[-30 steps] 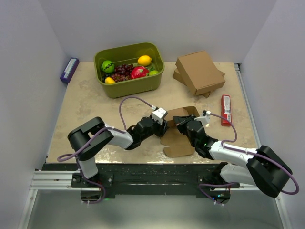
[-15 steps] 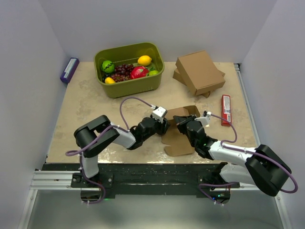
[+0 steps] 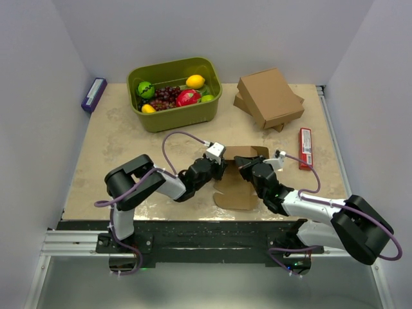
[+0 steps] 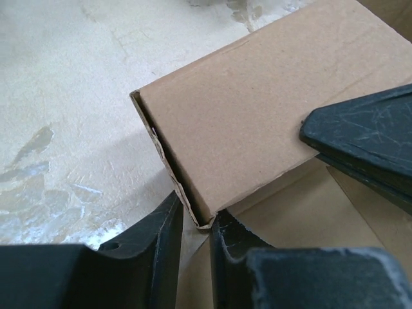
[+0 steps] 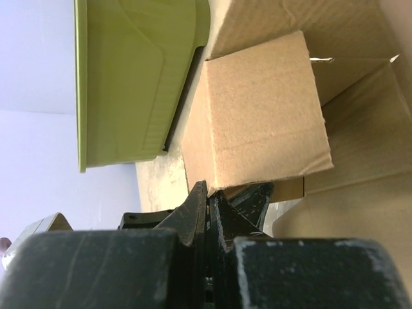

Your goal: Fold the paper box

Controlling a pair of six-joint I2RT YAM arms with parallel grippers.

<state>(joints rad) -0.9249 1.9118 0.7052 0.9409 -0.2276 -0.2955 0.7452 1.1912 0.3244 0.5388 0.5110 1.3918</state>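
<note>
The paper box is a plain brown sheet, partly folded, lying in the middle of the table with one wall standing up. My left gripper comes at it from the left. Its jaws are pinched on the lower corner of that doubled wall. From the right, my right gripper meets the same wall. In the right wrist view the right gripper is shut on the bottom corner of the raised panel. The right fingers lie across the panel in the left wrist view.
A green tub of fruit stands at the back left and shows in the right wrist view as a green tub. Larger stacked cardboard boxes sit at the back right. A red packet lies to the right. A purple item lies on the far left.
The left arm has pushed right and its jaws have narrowed onto the wall's corner. The box's raised wall has shifted a little. The right gripper has stayed shut in place.
</note>
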